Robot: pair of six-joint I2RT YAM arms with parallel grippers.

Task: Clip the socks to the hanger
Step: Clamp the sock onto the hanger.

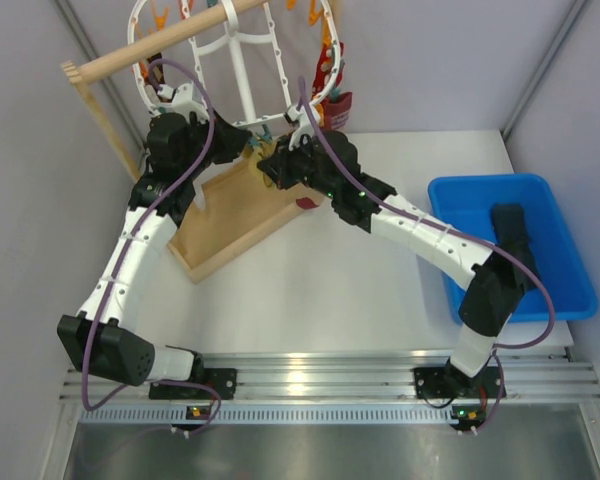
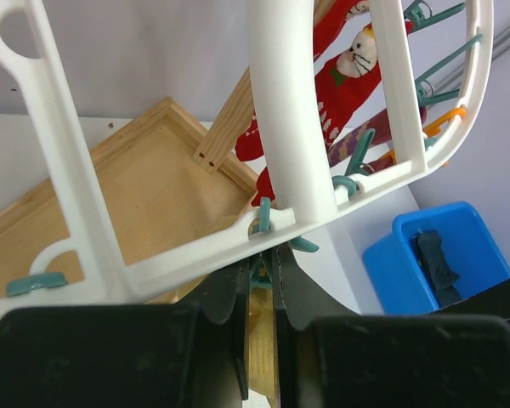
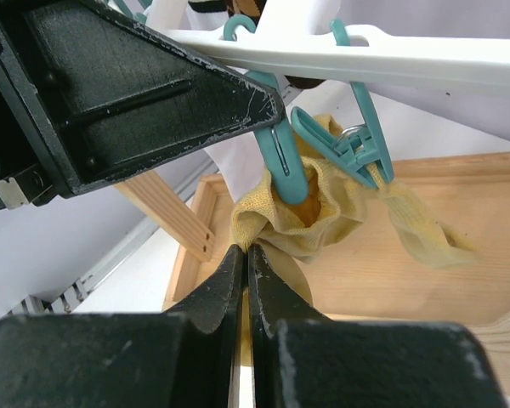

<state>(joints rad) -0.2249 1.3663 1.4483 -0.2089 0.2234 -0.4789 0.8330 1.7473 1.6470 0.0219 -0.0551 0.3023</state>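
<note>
1. Hanger (image 1: 242, 75) has a red sock (image 2: 348, 76) clipped at its right side, so that one looks done.
2. Tan-yellow sock (image 3: 310, 217) hangs under the near rim, with one teal clip (image 3: 353, 149) apparently biting it.
3. Left end effector (image 2: 259, 270) is narrowed on a second teal clip (image 3: 285, 166). Right end effector (image 3: 244, 255) is pinched shut on the sock's hem.
4. A dark sock (image 1: 510, 228) lies in the blue bin (image 1: 480, 182), not yet hung.

Your left arm (image 1: 130, 255): elbow bent, reaching forward and up. Left fingers (image 2: 293, 293) nearly closed, pinching teal clip (image 2: 258, 270).
Your right arm (image 1: 420, 235): forearm angled forward-left. Right fingers (image 3: 272, 293) pressed together on edge of yellow sock (image 3: 297, 225).
</note>
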